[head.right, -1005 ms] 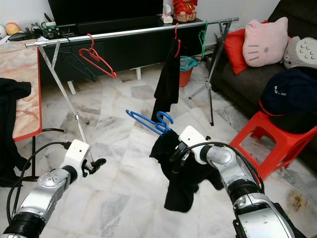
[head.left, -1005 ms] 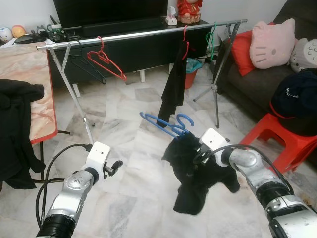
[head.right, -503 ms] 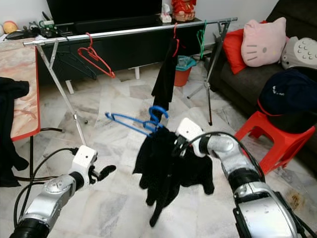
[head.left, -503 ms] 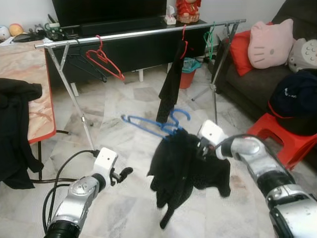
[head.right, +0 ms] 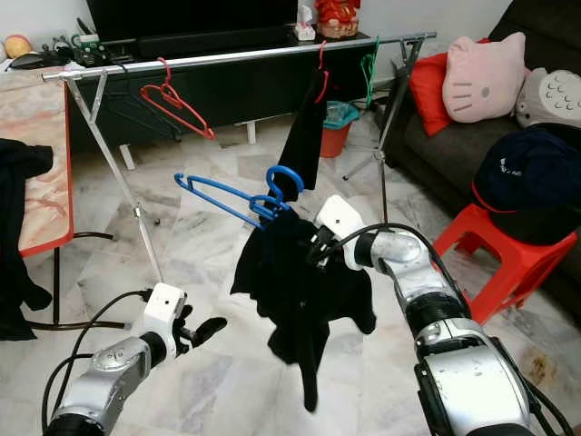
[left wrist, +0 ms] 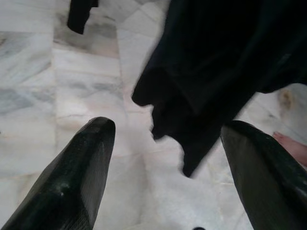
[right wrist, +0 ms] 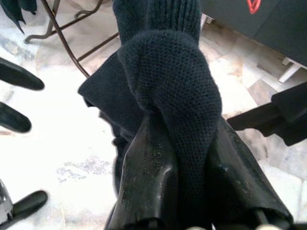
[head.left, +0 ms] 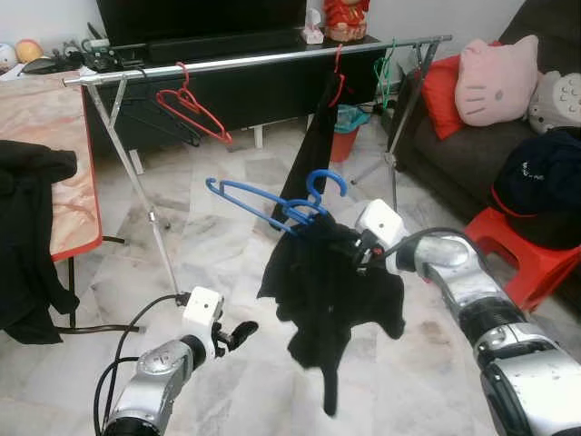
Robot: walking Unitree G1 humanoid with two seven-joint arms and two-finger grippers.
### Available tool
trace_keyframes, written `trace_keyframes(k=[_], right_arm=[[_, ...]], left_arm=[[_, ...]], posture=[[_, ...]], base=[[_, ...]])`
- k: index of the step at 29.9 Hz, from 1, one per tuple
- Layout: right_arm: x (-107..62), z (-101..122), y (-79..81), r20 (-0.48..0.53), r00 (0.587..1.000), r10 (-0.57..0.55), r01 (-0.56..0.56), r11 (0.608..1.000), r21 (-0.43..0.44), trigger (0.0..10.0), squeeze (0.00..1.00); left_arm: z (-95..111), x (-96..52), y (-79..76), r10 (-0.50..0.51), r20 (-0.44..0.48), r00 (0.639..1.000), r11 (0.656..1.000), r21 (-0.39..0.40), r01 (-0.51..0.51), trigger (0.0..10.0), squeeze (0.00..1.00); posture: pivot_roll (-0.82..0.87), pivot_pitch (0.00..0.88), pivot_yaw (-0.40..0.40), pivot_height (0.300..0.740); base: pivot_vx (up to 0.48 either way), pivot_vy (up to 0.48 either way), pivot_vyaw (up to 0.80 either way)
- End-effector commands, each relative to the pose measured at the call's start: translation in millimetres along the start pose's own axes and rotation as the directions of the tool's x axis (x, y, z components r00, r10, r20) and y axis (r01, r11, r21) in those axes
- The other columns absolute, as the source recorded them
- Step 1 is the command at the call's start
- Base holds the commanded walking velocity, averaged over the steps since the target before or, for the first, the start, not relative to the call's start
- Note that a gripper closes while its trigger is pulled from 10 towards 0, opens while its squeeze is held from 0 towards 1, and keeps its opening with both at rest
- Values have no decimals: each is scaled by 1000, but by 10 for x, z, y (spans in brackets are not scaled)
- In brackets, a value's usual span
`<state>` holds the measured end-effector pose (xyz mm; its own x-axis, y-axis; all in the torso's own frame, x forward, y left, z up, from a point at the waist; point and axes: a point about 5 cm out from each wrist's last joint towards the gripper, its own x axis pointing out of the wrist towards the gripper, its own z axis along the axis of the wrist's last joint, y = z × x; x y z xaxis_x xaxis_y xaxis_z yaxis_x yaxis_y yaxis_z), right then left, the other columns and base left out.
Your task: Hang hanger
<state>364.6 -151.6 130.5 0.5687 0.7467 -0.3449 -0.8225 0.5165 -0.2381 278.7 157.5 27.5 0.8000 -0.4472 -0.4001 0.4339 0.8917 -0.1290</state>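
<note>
A blue hanger [head.left: 272,199] carries a black knitted garment [head.left: 322,291] that hangs over the floor in mid-room. My right gripper [head.left: 349,257] is shut on the garment's shoulder just under the hanger hook; in the right wrist view the knit [right wrist: 172,96] bulges between the two fingers [right wrist: 148,187]. My left gripper [head.left: 238,335] sits low at the front left, open, with nothing between its fingers [left wrist: 72,177]; the garment's hem [left wrist: 192,124] dangles ahead of it. The silver clothes rail [head.left: 263,60] crosses the room behind.
On the rail hang a red hanger [head.left: 192,106], a black garment on a red hanger [head.left: 318,136] and a green hanger [head.left: 388,68]. A table [head.left: 50,173] with dark clothing [head.left: 27,236] stands left. A red stool [head.left: 526,254] and a sofa [head.left: 508,118] stand right.
My right gripper has lifted the hanger and garment up and toward the rail. My left gripper has moved slightly back and to the right, low near the floor. The camera has shifted slightly.
</note>
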Motion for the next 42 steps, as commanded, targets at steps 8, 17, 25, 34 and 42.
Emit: trace_keyframes(k=[8,17,25,34,42], right_arm=[[148,218,51,56,996,63,-61,997,-47,10000,0],[207,280,118,70,988,135,-131,989,-66,10000,0],[251,342,172,93,977,193,-186,980,-72,10000,0],[260,307,202,83,976,202,-196,978,-73,10000,0],[256,307,186,79,978,191,-186,980,-67,10000,0]], left_arm=[[50,74,59,65,66,996,996,-57,-61,10000,0],[98,121,37,46,117,992,997,-66,-39,10000,0],[83,137,65,78,122,989,996,-63,-71,10000,0],[26,164,22,68,111,992,996,-72,-61,0,0],[16,170,9,56,110,992,997,-54,-50,0,0]], posture=[[41,0,-90,740],[42,0,-99,740],[33,0,-98,740],[35,0,-100,740],[33,0,-98,740]], base=[[0,0,0],[0,0,0],[0,0,0],[0,0,0],[0,0,0]])
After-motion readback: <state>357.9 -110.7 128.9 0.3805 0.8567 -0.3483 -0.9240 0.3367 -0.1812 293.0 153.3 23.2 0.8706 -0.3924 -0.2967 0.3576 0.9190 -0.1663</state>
